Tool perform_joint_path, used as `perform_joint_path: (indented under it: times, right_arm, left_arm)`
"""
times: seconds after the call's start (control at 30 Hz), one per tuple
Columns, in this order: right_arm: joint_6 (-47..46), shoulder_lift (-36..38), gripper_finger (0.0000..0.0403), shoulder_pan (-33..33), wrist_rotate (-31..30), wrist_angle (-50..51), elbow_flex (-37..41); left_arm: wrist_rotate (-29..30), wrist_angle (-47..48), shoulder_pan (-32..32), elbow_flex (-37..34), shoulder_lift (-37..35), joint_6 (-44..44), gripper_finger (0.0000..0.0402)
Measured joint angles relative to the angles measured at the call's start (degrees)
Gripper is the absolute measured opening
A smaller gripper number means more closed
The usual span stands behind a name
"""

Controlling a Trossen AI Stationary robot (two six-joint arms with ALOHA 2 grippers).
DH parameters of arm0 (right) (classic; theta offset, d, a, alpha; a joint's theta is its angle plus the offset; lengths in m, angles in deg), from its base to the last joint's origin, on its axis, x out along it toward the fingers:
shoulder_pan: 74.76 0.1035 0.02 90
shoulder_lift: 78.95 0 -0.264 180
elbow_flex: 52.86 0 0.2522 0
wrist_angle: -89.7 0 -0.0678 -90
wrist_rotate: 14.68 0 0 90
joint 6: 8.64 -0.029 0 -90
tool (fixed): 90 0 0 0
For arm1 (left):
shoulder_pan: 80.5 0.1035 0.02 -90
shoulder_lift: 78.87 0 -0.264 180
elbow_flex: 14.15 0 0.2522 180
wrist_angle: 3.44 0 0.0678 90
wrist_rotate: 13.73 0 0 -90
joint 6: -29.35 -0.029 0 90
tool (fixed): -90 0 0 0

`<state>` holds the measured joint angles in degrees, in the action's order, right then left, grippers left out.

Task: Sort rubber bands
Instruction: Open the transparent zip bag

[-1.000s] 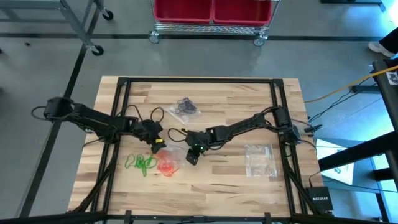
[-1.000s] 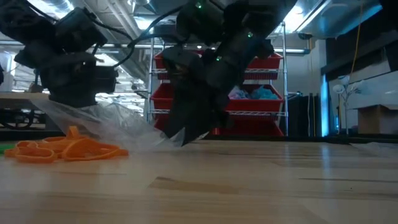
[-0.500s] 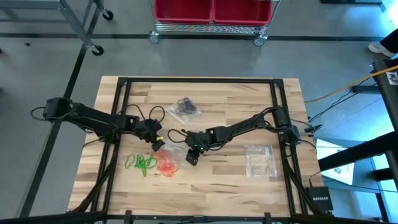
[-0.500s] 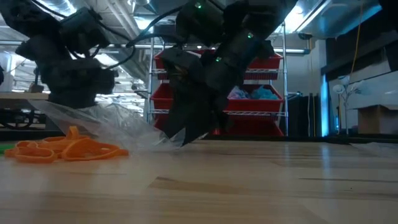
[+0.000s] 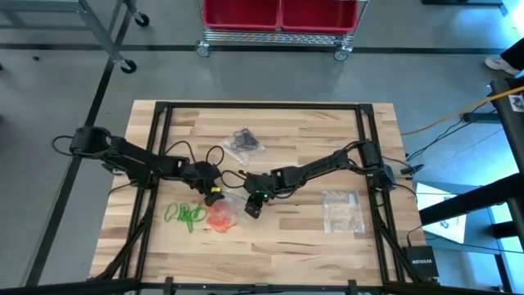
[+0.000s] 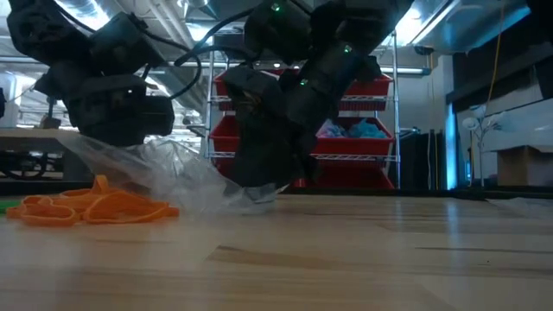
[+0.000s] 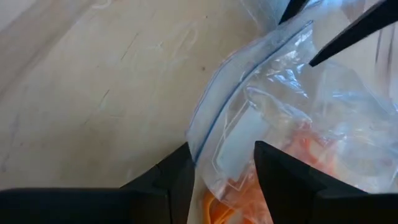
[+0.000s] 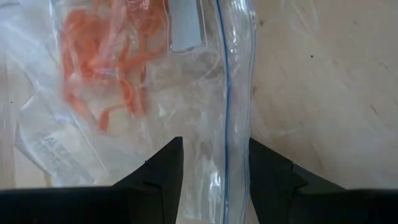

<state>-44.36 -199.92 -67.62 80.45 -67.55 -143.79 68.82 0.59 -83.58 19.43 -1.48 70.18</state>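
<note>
1. The left gripper (image 5: pixel 214 197) sits near the table's centre, its jaws part open and closing around the rim of a clear plastic bag (image 7: pixel 261 124); the bag's edge passes between its fingers (image 7: pixel 283 171) in the left wrist view.
2. The right gripper (image 5: pixel 253 206) is at about 3 o'clock from the left one, close by, jaws part open around the same bag's zip edge, which runs between its fingers (image 8: pixel 270 171).
3. Orange-red rubber bands (image 5: pixel 219 219) lie at 6 o'clock of the left gripper, partly under the bag film (image 8: pixel 99 68).
4. Green rubber bands (image 5: pixel 185 215) lie loose at 9 o'clock of the orange pile.
5. Black rubber bands (image 5: pixel 242 142) rest at 12 o'clock, well apart.
6. Another clear bag (image 5: pixel 342 210) lies at 3 o'clock.
</note>
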Motion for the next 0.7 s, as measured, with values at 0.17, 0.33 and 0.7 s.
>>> perform_joint_path:
  times: [0.17,0.33,0.7]
  right_arm:
    - [0.0,-0.1,0.0153,0.0,0.0,-0.1,0.0]
    - [0.3,-0.2,0.0153,0.0,0.0,-0.8,0.0]
    - [7.8,12.4,0.0153,0.0,-5.8,10.8,0.0]
  left_arm:
    - [0.6,0.0,-0.5,0.0,0.0,-4.9,0.0113]
    - [4.0,-0.3,-0.5,0.0,0.0,-8.2,0.0013]
    - [7.8,1.9,-2.8,0.0,-9.9,-8.5,0.0001]
